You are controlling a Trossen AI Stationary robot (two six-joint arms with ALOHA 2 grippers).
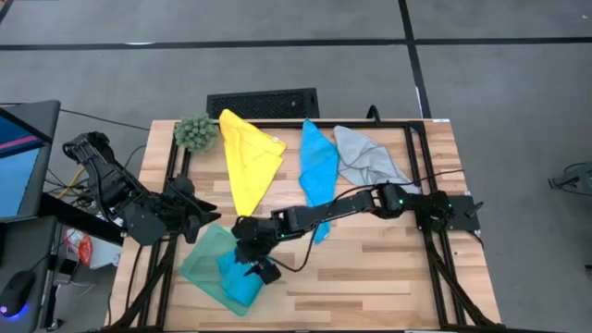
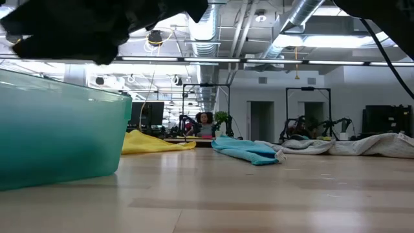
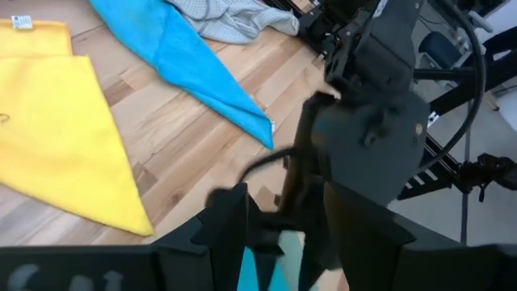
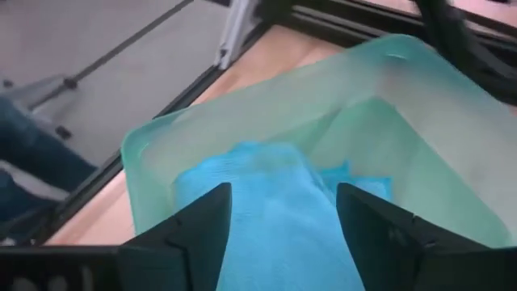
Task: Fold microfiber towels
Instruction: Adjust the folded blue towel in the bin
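A translucent teal bin [image 1: 199, 264] [image 4: 266, 97] stands at the table's near left. A folded bright blue towel [image 1: 242, 285] [image 4: 266, 186] lies in it. My right gripper [image 1: 259, 268] [image 4: 283, 218] is open over this towel, one finger on each side of its fold. My left gripper [image 1: 205, 215] [image 3: 283, 242] waits open just beyond the bin, holding nothing. A yellow towel [image 1: 248, 157], a second blue towel [image 1: 316, 166] and a grey towel [image 1: 365, 159] lie loose on the far half of the table. My right gripper's open fingers [image 4: 194, 234] come slanting down from the table's right and straddle the folded blue towel's top [image 4: 275, 202] in the bin. Whether they touch the cloth cannot be told. The towel rests in the bin.
A fuzzy green plant ball [image 1: 195, 132] sits at the far left corner. Black frame rails [image 1: 412, 166] run along the table's left and right sides. Bare wood [image 1: 370, 277] lies at the near middle and right. The right arm [image 3: 371, 121] reaches across in front of my left gripper.
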